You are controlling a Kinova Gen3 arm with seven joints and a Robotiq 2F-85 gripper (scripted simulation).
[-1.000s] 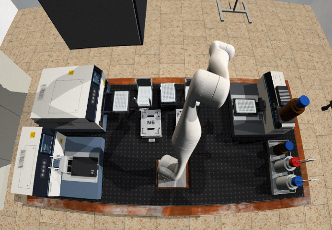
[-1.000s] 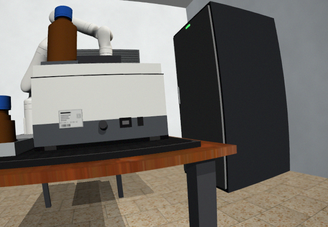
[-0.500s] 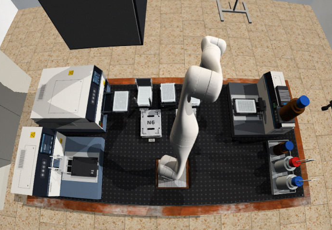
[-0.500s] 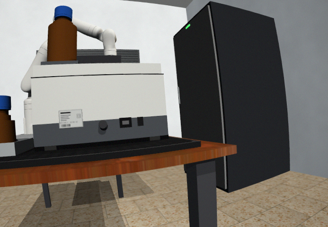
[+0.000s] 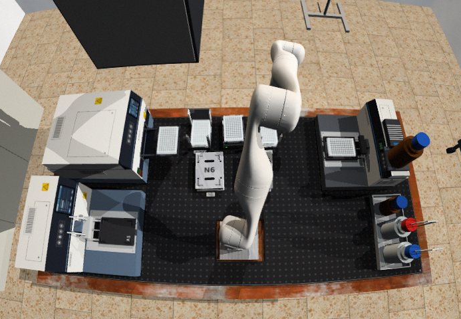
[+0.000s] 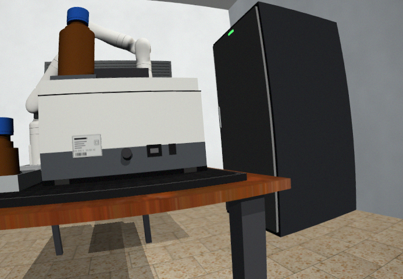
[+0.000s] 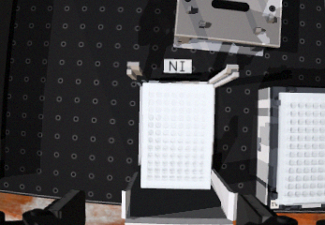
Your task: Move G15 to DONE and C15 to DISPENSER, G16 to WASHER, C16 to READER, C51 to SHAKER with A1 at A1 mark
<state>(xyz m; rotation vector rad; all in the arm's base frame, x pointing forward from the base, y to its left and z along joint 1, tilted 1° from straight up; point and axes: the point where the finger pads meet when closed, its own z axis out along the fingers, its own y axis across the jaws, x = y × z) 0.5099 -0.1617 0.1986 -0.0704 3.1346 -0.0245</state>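
Observation:
In the wrist view my gripper point(image 7: 160, 210) is open and empty, its two dark fingertips at the bottom edge. It hangs above the IN rack point(image 7: 224, 191), whose label point(image 7: 177, 66) reads upside down. A white well plate point(image 7: 176, 136) point(image 5: 269, 137) lies topmost in that rack, straight below me. Beside it another white plate point(image 7: 305, 147) point(image 5: 233, 128) sits on a dark station. More plates sit on the left instrument's tray point(image 5: 167, 139), in the other rack point(image 5: 200, 132) and on the right instrument point(image 5: 340, 146). The dark nest point(image 5: 117, 231) marked A1 at the front left is empty.
The grey RG nest point(image 7: 228, 21) lies just past the IN label. Nest N6 point(image 5: 209, 171) stands mid-deck with nothing on it. The arm point(image 5: 255, 161) hides RG and part of IN in the overhead view. Bottles point(image 5: 408, 148) and a bottle rack point(image 5: 392, 232) stand at the right.

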